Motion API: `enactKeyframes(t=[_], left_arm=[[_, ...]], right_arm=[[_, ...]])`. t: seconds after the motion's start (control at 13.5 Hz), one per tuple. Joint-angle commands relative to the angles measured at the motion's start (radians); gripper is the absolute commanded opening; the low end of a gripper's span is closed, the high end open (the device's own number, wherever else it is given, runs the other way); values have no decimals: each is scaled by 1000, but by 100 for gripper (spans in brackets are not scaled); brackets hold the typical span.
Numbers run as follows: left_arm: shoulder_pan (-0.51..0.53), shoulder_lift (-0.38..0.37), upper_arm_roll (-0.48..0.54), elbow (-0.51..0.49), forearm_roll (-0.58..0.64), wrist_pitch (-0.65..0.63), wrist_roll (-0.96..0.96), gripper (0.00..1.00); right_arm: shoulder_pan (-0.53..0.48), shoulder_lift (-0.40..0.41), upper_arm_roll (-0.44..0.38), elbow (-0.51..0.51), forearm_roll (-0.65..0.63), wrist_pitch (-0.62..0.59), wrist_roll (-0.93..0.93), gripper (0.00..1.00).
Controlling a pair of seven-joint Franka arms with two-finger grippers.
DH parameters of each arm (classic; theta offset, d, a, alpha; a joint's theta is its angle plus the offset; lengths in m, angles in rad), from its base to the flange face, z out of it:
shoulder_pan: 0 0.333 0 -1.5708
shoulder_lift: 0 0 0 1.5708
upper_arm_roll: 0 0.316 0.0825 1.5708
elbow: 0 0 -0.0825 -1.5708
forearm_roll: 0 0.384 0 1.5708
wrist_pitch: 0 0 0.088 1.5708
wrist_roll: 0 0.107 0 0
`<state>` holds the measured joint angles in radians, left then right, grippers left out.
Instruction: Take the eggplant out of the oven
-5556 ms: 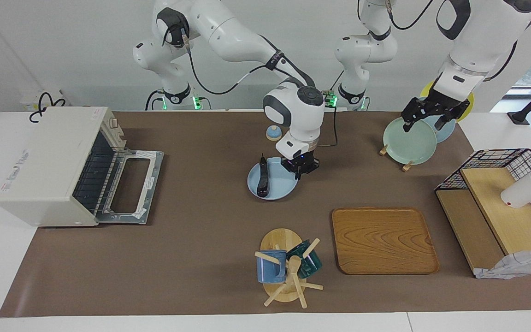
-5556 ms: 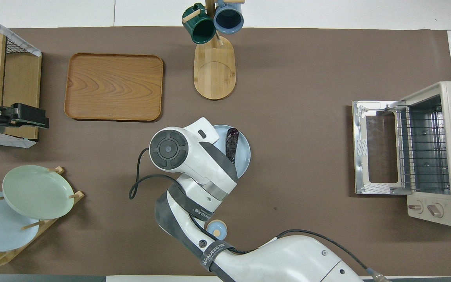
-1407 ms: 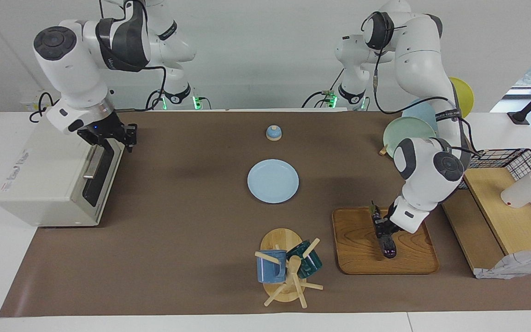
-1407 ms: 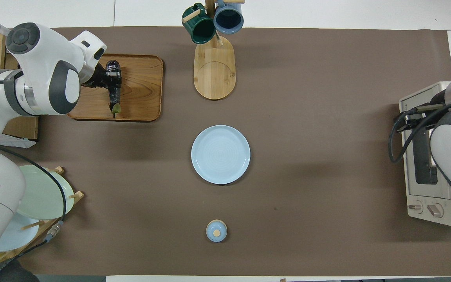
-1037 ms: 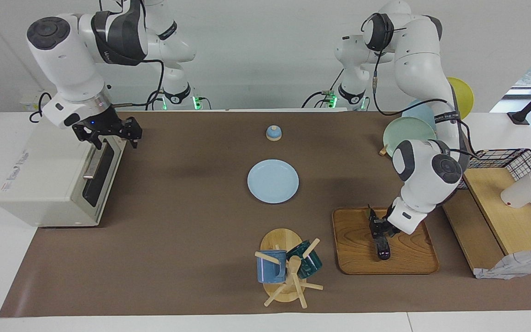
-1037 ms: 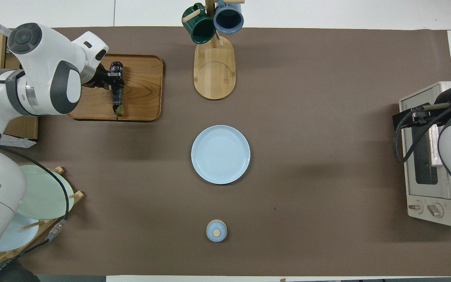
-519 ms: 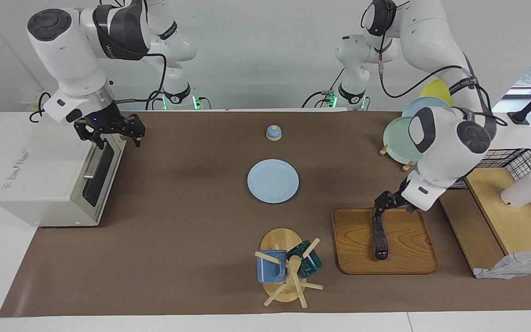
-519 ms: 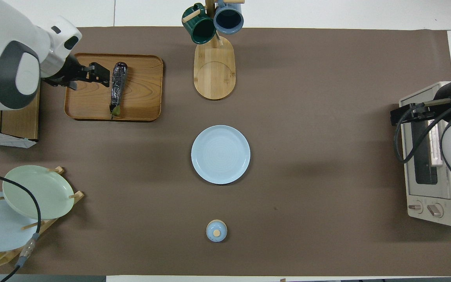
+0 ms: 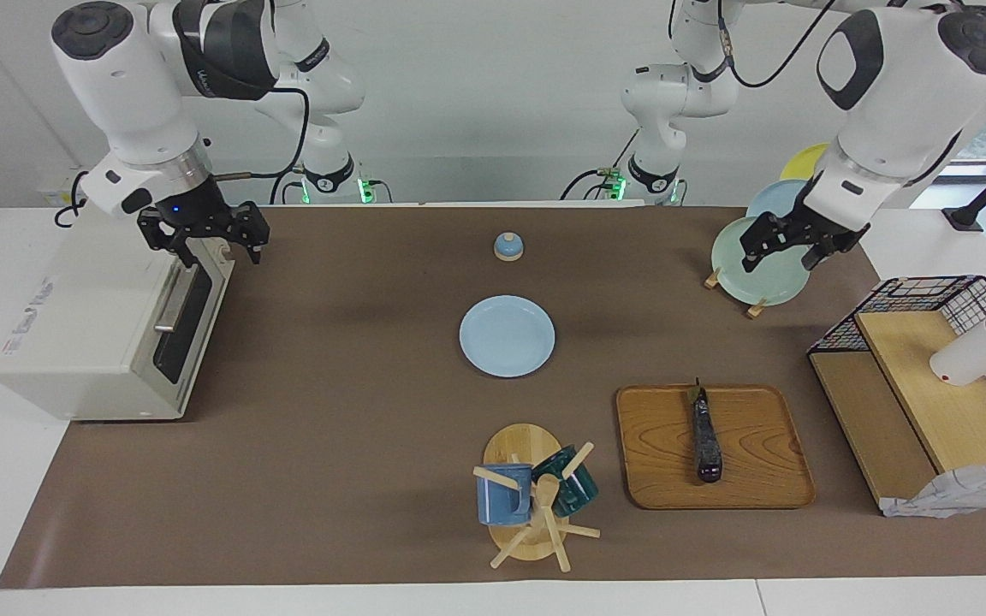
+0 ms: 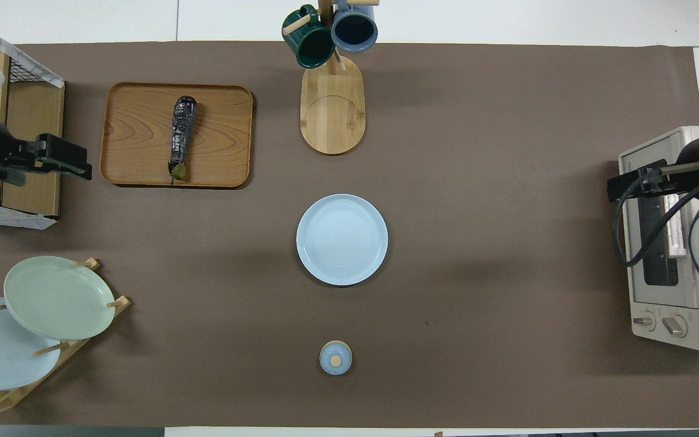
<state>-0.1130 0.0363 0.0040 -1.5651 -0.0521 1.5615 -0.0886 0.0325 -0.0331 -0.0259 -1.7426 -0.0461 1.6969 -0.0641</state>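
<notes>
1. Eggplant [image 9: 705, 440] lies flat on the wooden tray [image 9: 758, 488], out of the oven. Stem end points toward the robots, blunt end away. Nothing touches it.
2. The tray sits on the brown mat [image 9: 356, 411] toward the left arm's end of the table, farther from the robots than the pale blue plate [image 9: 507, 335].
3. Left gripper [image 9: 788, 244] is up in the air by the wooden shelf unit, well apart from the eggplant. Jaws spread, nothing between them. In the overhead view the same gripper [image 10: 46, 159] shows beside the tray's edge, over the wooden shelf unit [image 10: 28, 121].
4. Oven [image 9: 99, 325] stands at the right arm's end of the table. Door is up and shut, dark glass and bar handle facing the middle of the table.
5. Right gripper [image 9: 206, 235] hangs just above the oven's top front edge, by the door. Jaws spread, holding nothing. Cannot tell whether a fingertip touches the oven.
6. Pale blue plate lies near the middle of the mat, bare.
7. Small blue lidded pot [image 9: 507, 246] sits nearer to the robots than that plate.
8. Mug tree [image 9: 536, 505] on a wooden base stands beside the tray, farther from the robots than the blue plate; a blue mug [image 9: 501, 496] and a dark green mug [image 9: 574, 488] hang on it.
9. Wire basket [image 9: 964, 299] with a white cup [image 9: 972, 355] tops the shelf unit at the left arm's end.
</notes>
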Motion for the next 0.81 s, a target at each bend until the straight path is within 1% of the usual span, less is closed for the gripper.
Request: enactKeyframes(t=[0.0, 0.07, 0.22, 0.3, 0.44, 0.52, 0.59, 0.74], left_arm=[[-10, -88, 2, -136, 23, 15, 1, 100], [-13, -90, 2, -142, 23, 12, 3, 100], [-1, -85, -13, -126, 23, -35, 9, 100], [7, -79, -28, -107, 23, -53, 7, 100], [79, -64, -99, -54, 23, -92, 9, 100], [85, -46, -105, -21, 23, -115, 9, 100], [87, -46, -105, -10, 23, -129, 9, 100], [85, -61, -107, -42, 21, -120, -3, 100]], right_arm=[[-5, -24, -9, -28, 22, 6, 15, 100], [-6, -22, -9, -23, 22, 7, 15, 100], [-9, -22, -8, -18, 22, -2, 12, 100], [-10, -21, -12, -17, 22, -3, 7, 100], [-11, -11, -17, -14, 22, 4, 1, 100], [-11, -11, -17, -12, 23, 6, 0, 100], [-13, -11, -19, -14, 23, 7, -2, 100], [-34, -13, -19, -17, 26, 3, -3, 100]])
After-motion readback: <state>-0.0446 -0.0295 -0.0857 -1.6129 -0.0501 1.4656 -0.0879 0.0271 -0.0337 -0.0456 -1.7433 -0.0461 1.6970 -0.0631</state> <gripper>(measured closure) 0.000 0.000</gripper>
